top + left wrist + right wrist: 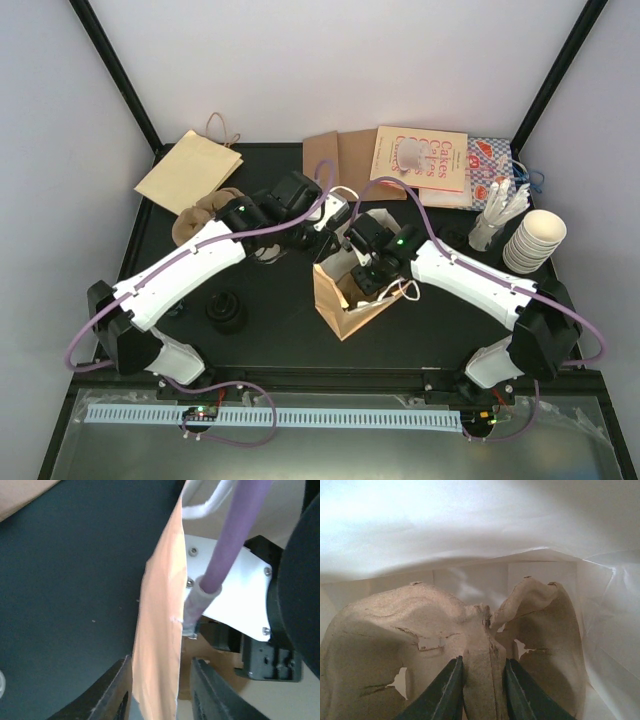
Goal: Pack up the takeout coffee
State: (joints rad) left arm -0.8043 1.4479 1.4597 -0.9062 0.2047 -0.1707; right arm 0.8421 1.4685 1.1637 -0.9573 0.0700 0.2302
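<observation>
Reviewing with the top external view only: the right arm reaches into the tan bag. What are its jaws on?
Observer: The right wrist view shows the right jaws shut on the centre ridge of the brown pulp tray, inside the bag.
Operator: And the left jaws at the rim?
Observer: The left wrist view shows the bag's tan wall standing between them; whether they pinch it I cannot tell.
Operator: Any cup in that tray?
Observer: None shows in the wells the right wrist view covers.
</observation>
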